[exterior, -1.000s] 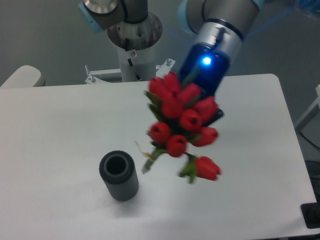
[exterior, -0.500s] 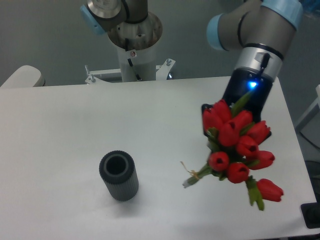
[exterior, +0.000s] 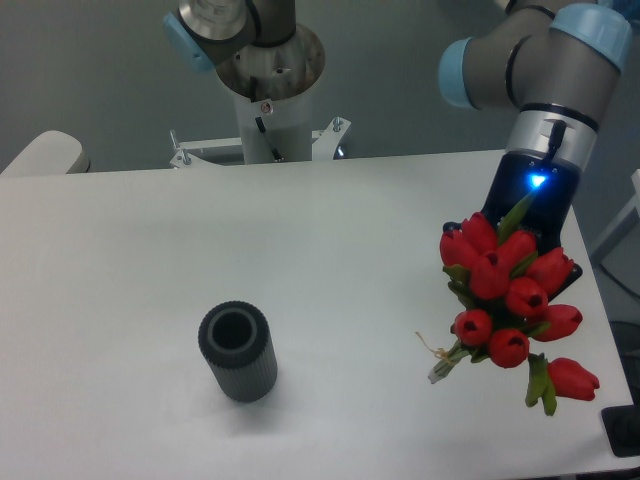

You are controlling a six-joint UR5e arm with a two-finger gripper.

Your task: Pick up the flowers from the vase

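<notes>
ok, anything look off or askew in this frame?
One bud hangs low, drooping away from the rest of the flowers, which are carried tilted above the table's right edge. The fingers are hidden behind the bunch. The vase stands upright and empty.

Gripper (exterior: 500, 262) fingers hidden behind the flowers (exterior: 511, 288); their grip state is indiscernible. Arm cut off at the 1 o'clock edge. Vase (exterior: 238, 352) interior too dark to read.

Glossy plastic-looking flowers (exterior: 510, 290), matt ribbed vase (exterior: 238, 352), smooth matt white table (exterior: 200, 240)
</notes>
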